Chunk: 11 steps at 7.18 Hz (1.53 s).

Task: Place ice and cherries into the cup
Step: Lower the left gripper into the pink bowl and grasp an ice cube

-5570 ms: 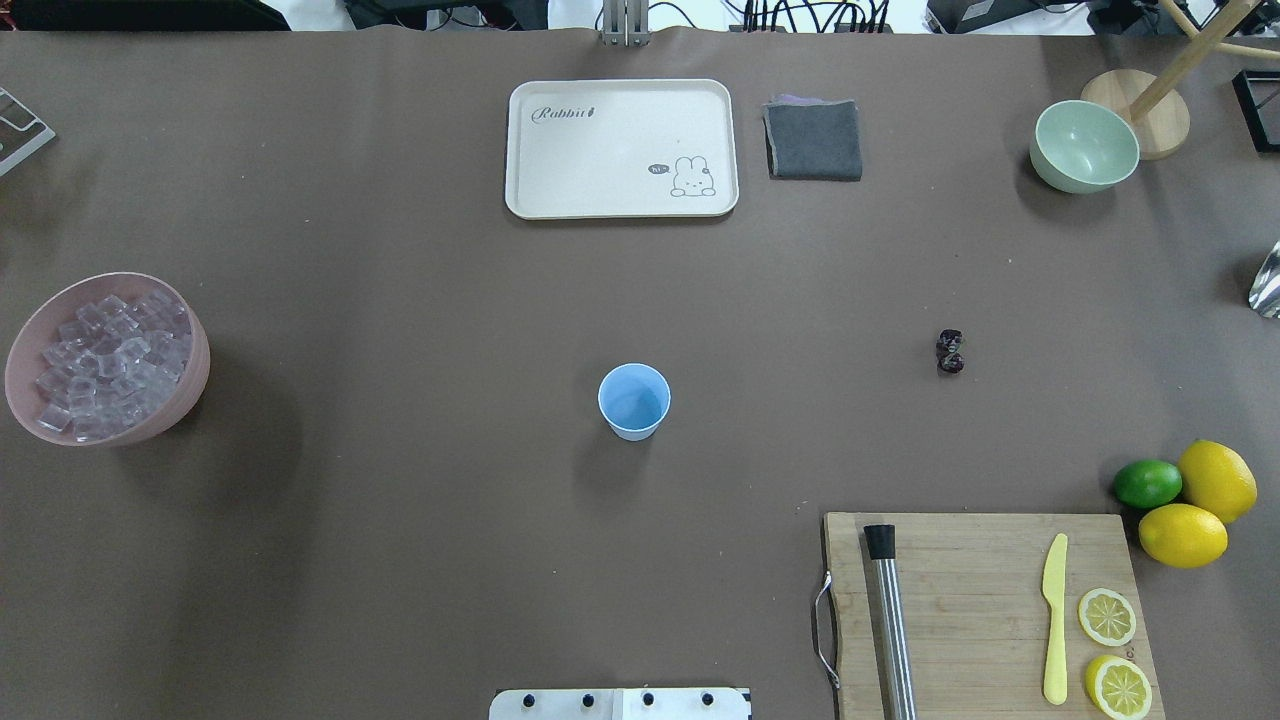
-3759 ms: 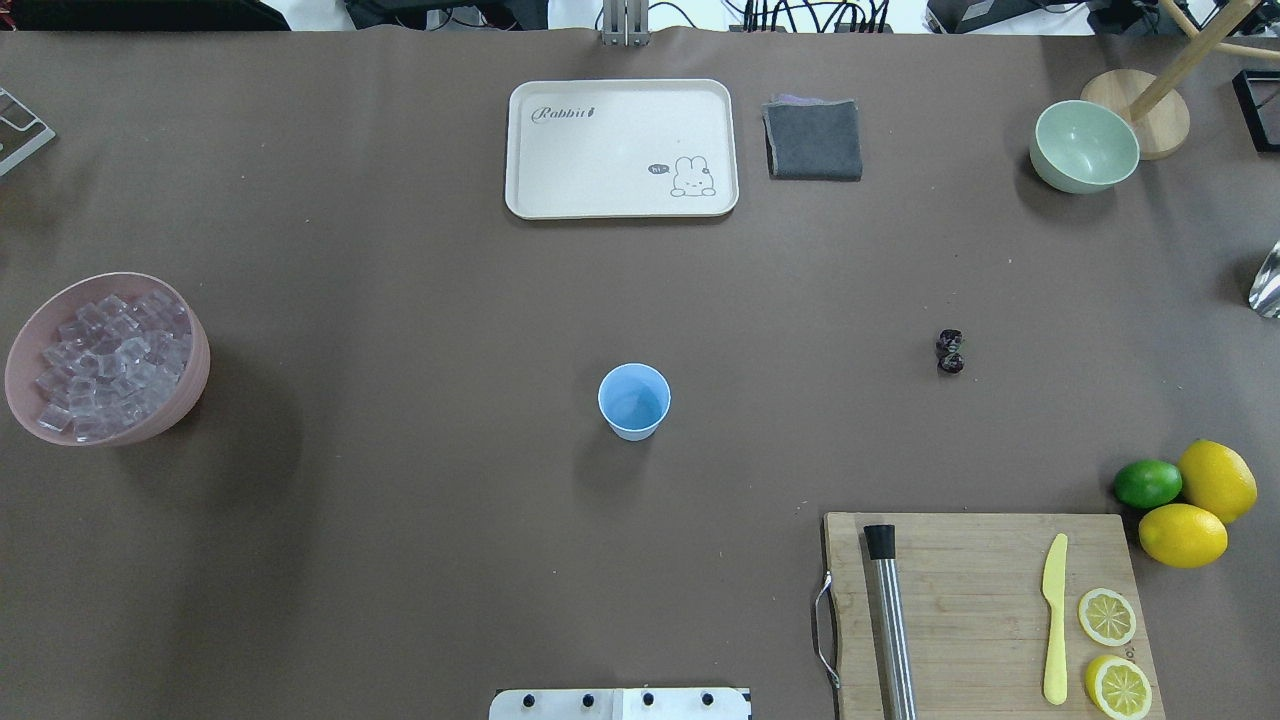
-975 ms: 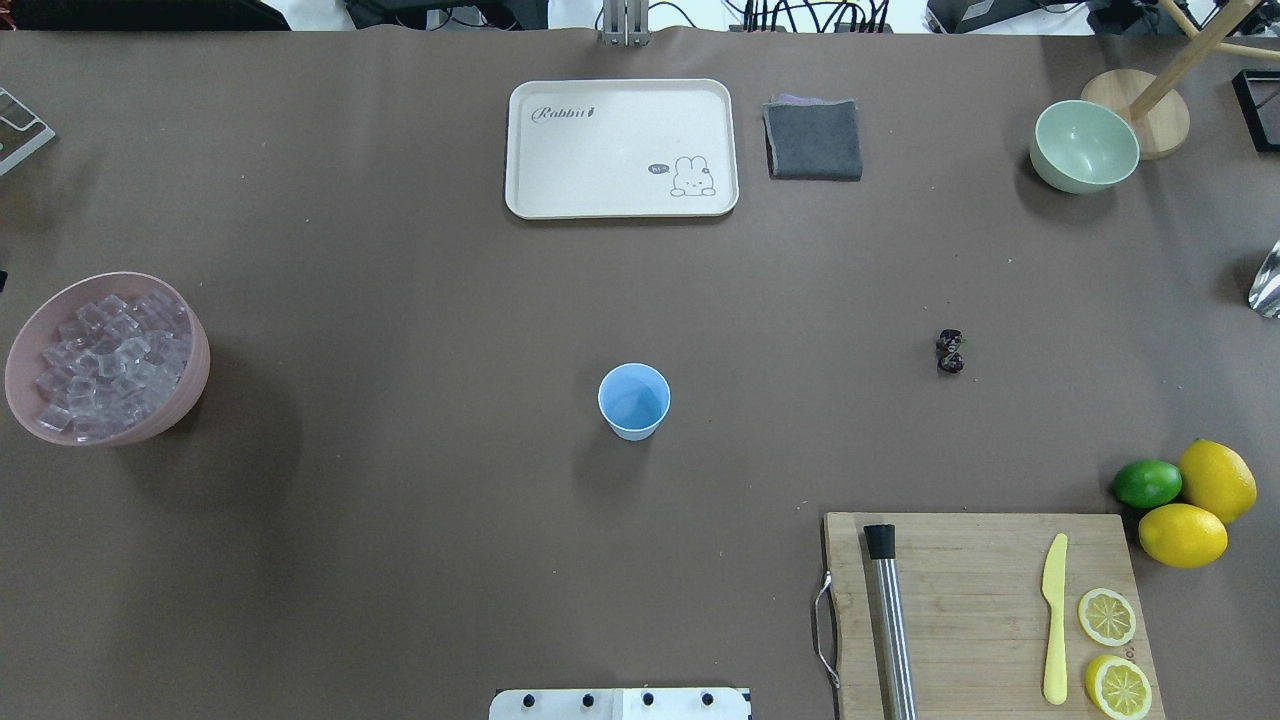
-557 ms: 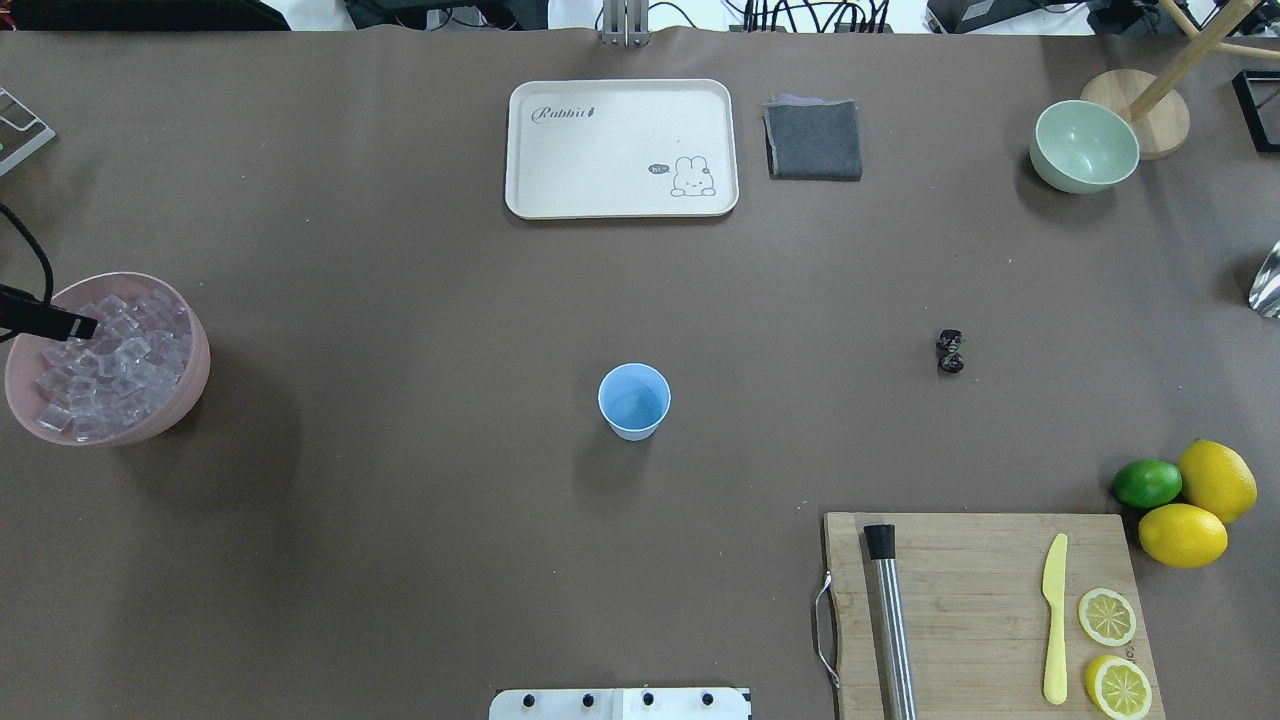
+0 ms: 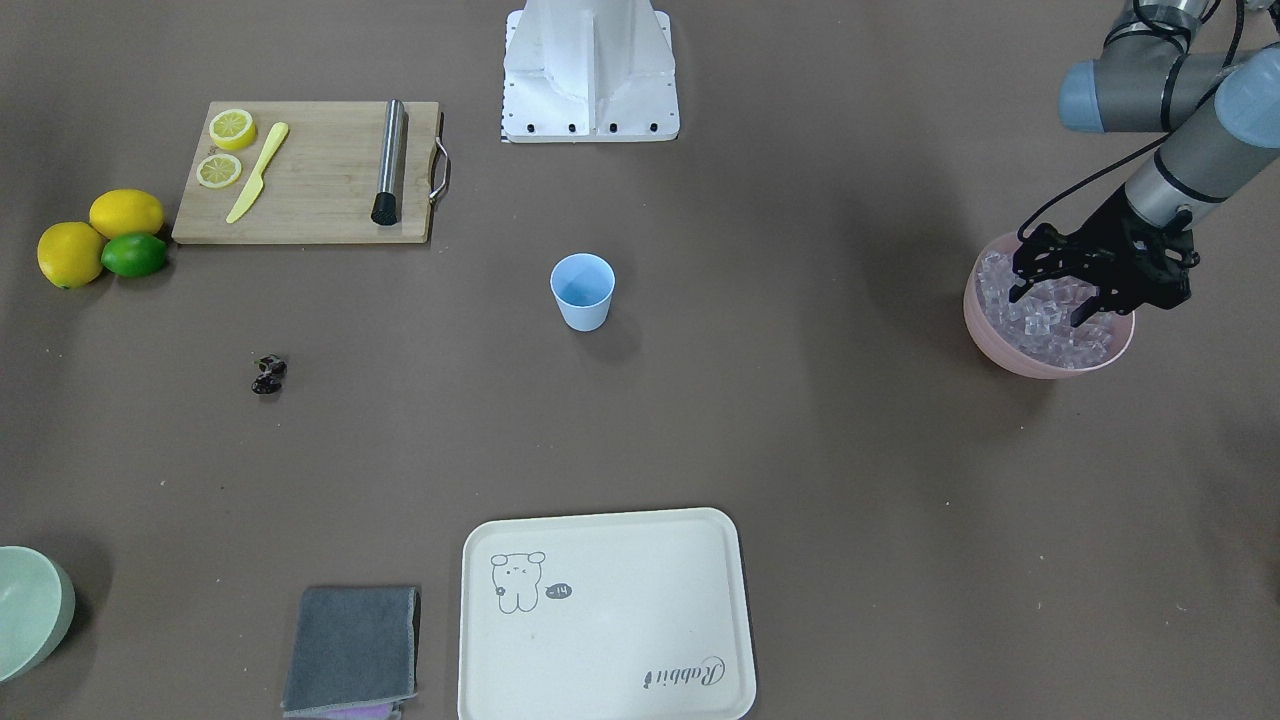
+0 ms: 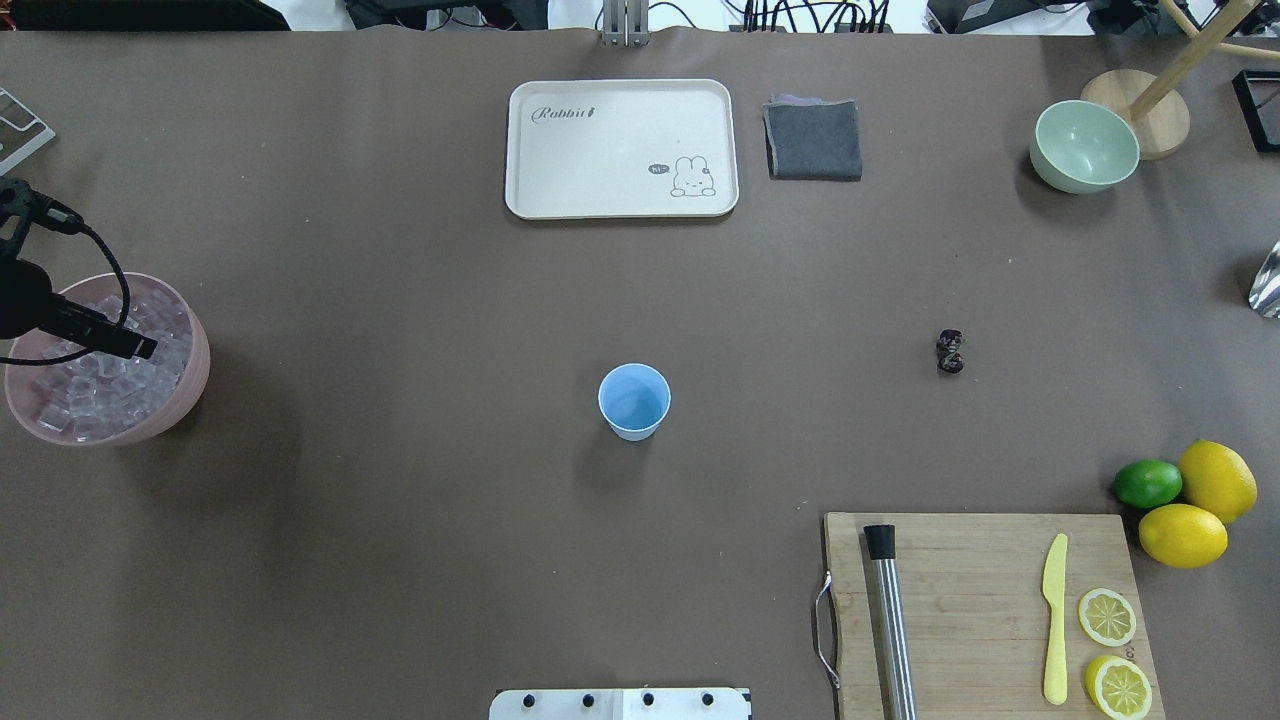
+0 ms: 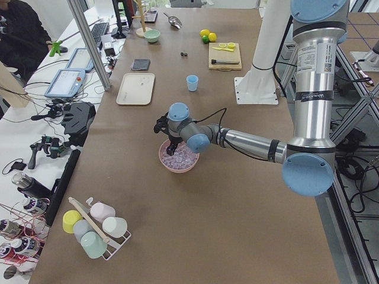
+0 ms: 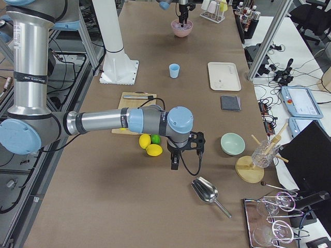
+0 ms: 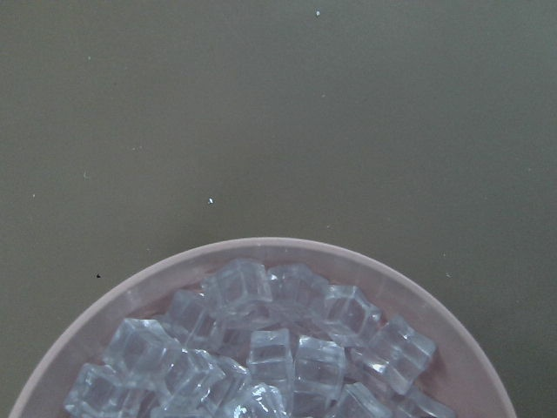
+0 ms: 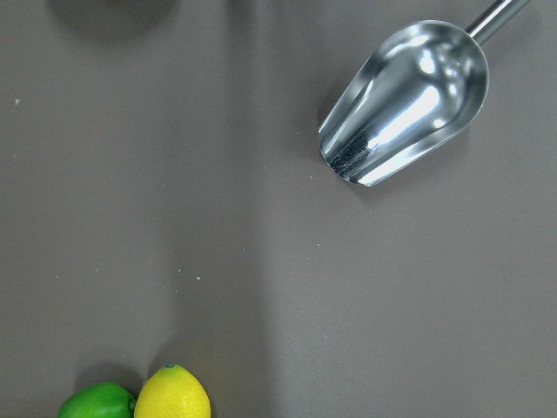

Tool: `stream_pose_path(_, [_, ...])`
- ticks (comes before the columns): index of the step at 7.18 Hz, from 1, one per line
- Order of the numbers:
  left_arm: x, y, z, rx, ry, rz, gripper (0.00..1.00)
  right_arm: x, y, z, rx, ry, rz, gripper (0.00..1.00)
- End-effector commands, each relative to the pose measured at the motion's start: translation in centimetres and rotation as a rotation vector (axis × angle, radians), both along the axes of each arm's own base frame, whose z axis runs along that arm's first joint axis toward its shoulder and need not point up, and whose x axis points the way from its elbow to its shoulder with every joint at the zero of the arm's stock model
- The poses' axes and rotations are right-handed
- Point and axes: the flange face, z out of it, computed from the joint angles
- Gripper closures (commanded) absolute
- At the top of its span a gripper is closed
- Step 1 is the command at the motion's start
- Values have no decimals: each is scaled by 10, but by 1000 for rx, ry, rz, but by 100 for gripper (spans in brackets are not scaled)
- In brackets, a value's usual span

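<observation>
Ice cubes (image 5: 1095, 345), small and clear, fill the round pink plastic bowl (image 5: 1030, 365) at left; the black left gripper (image 5: 1047, 309) above, wide open and empty, should pinch one top cube squarely.

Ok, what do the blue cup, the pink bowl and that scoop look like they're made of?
Cup: probably plastic, matte; opaque even blue, no glare.
Pink bowl: likely matte plastic or a fibre composite, dull thick rim; cannot tell which.
Scoop: polished metal, probably steel; mirror-bright reflections inside.
</observation>
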Motion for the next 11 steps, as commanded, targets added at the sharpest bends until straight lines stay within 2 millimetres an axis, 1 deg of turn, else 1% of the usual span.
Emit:
stream_pose_path(1, [2, -2, 13, -9, -8, 5, 29, 1, 11, -1, -1, 0, 2, 0])
stream_pose_path(3, [4, -5, 14, -10, -9, 5, 29, 0, 12, 0, -3, -2, 1, 0])
stream_pose_path(5, [11, -2, 14, -15, -10, 16, 29, 0, 11, 0, -3, 0, 1, 0])
stream_pose_path(7, [15, -1, 22, -28, -19, 22, 29, 0, 11, 0, -3, -2, 2, 0])
stream_pose_path(9, [16, 0, 25, -31, -21, 25, 29, 1, 12, 0, -3, 0, 2, 0])
stream_pose_path(10, [16, 0, 25, -33, -20, 25, 40, 0, 12, 0, -3, 0, 1, 0])
stream_pose_path(11, [16, 0, 23, -30, -18, 25, 62, 1, 12, -1, 0, 0, 1, 0])
